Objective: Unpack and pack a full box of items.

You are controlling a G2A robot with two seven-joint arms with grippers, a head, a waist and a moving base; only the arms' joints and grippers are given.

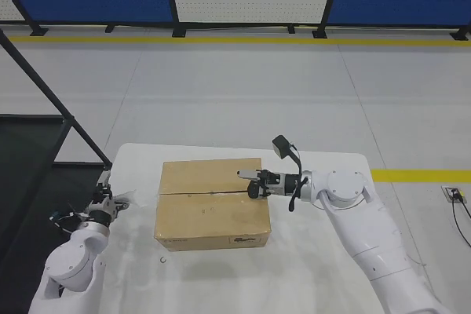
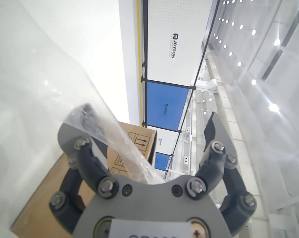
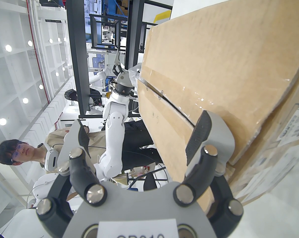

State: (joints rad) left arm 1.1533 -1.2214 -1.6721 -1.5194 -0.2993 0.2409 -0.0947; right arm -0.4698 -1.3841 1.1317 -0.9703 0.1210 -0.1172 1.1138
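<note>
Where box flaps (image 1: 208, 177) meet, right end effector (image 1: 248, 181) agape

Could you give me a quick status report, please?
Both grippers open. Right gripper at box top seam, flaps shut. Left gripper beside box, clear plastic film draped over one finger.

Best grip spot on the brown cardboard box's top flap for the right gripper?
Likely the flap's free edge along the centre seam, which gapes slightly at the end of the brown cardboard box nearest the open right gripper. Come from that end, one finger under the edge.
</note>
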